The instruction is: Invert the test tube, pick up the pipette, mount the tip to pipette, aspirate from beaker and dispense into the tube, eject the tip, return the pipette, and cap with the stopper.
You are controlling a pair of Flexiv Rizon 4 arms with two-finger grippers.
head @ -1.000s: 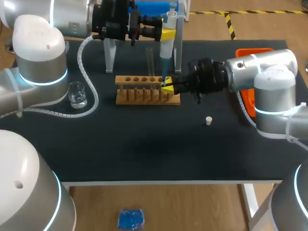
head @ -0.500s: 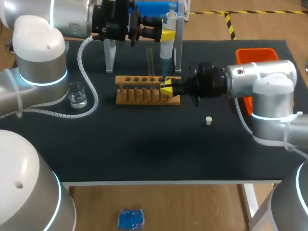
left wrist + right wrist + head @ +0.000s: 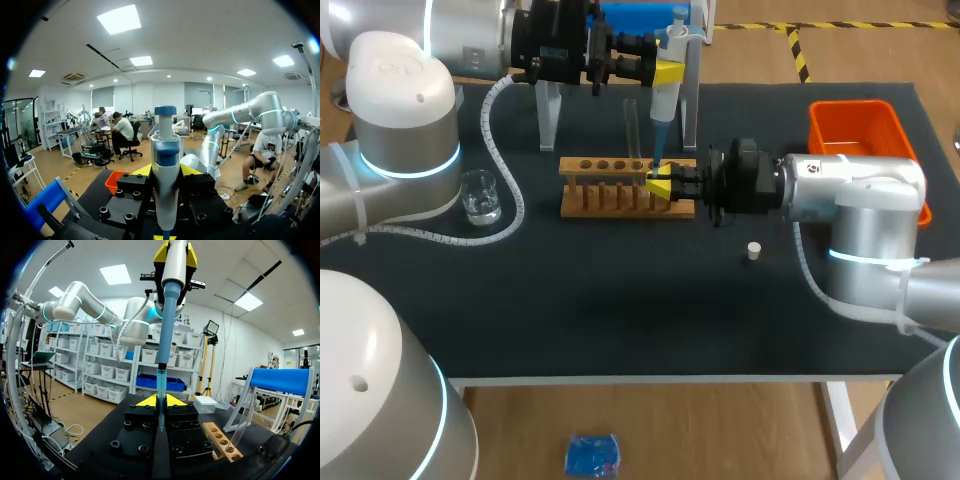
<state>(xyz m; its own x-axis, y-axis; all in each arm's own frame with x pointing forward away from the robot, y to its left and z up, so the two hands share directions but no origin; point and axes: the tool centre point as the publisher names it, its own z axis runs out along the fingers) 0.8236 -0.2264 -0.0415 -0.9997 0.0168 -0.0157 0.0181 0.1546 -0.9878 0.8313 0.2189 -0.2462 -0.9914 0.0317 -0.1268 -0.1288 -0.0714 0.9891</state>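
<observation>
1. Bench point(image 3: 620, 300): black top that carries all the task items.
2. Left end effector point(image 3: 666, 72) is high over the wooden rack's point(image 3: 610, 190) right end, clamped on the pipette point(image 3: 663, 98). The pipette hangs upright, with a white body and a blue lower shaft.
3. The rack is mid-bench with a row of holes. A clear test tube point(image 3: 632, 125) stands upright in it, just beside the pipette.
4. Right end effector point(image 3: 660, 187) is low at the rack's right end, its fingers pressed onto the pipette tip point(image 3: 657, 160) from both sides. The tip is thin, with its long axis vertical, in line with the pipette directly above the pinch.
5. Beaker point(image 3: 480, 195) is clear glass, well apart on the rack's left and nearer the left arm. Likely the tip is being seated, so the right must let go before the pipette travels there.
6. Stopper point(image 3: 753, 250) is small and white. It lies on the bench near the right arm, apart from the rack.
</observation>
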